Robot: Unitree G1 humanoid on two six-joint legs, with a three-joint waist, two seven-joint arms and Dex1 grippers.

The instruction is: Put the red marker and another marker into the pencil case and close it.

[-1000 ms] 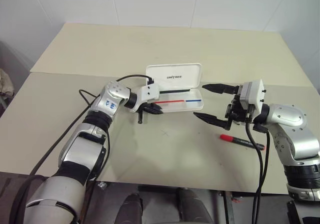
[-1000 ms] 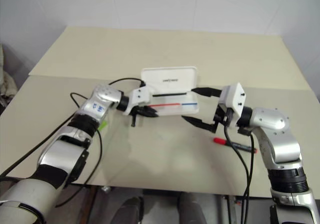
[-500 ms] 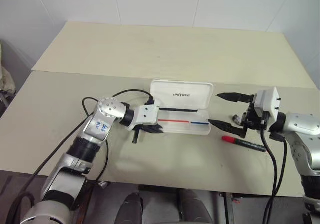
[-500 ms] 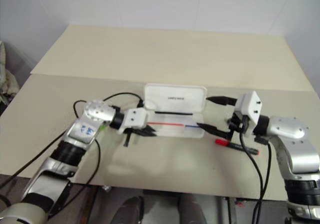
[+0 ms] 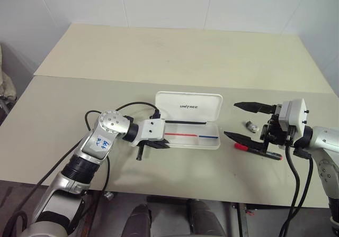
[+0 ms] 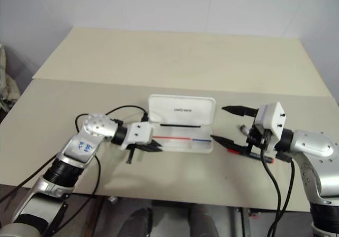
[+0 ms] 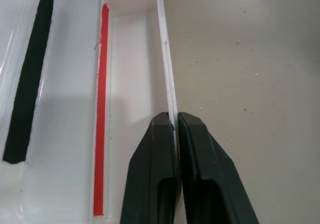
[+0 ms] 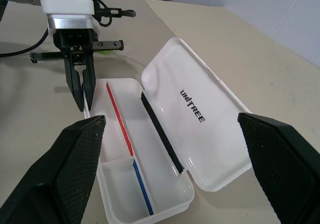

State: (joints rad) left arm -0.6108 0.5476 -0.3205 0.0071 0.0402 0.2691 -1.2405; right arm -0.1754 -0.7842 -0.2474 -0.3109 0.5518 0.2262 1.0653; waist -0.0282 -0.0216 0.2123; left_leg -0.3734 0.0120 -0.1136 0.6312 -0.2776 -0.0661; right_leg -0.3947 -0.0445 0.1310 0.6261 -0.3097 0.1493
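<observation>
The pencil case (image 8: 165, 134) pinched at its near wall by the left gripper (image 7: 176, 129) looks like smooth, glossy white plastic. That gripper's fingers (image 7: 155, 184) are matt black with a slight sheen. Beside them the table (image 7: 250, 59) is matt beige, finely speckled. The right gripper's pads (image 8: 75, 149) look rough, grainy black.

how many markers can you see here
2. Red one lies on the table right of the case, by the right gripper; green one peeks out behind the left gripper, mostly hidden.
</observation>
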